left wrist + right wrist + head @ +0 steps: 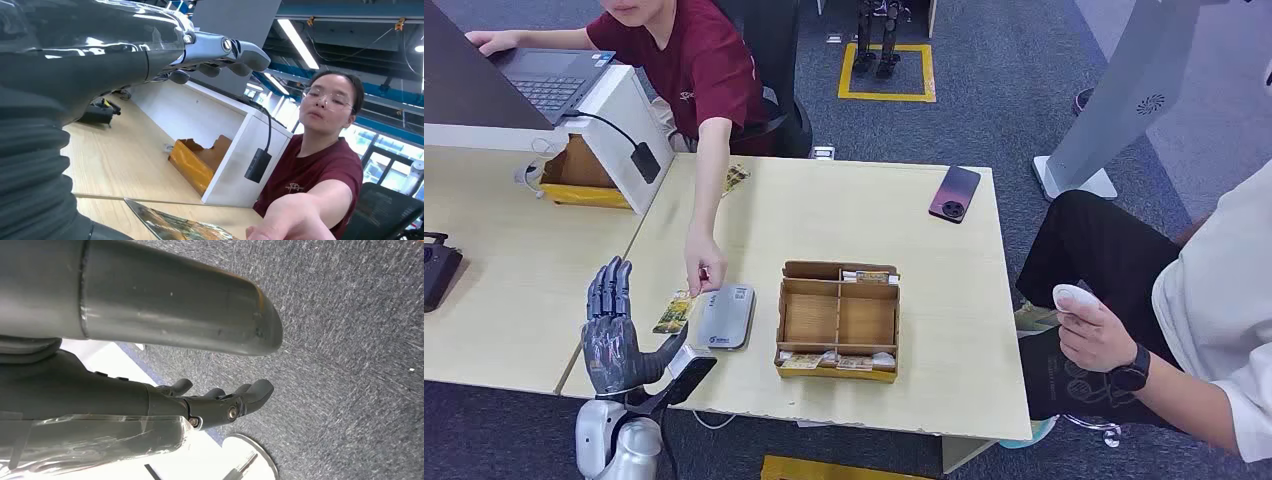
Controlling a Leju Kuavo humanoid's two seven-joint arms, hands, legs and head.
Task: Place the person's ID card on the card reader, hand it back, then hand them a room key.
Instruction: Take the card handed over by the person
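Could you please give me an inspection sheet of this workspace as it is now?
Surface: pale wooden table, joined to a second table at the left.
Job's things: ID card held up by a person's hand beside grey card reader; cardboard tray holds cards.
Clutter: phone; open box; laptop.
Hands: left hand raised, fingers spread, holding nothing; right hand hangs above the carpet, holding nothing.
Cables: black cable with adapter.
Surroundings: second seated person holding a white device.
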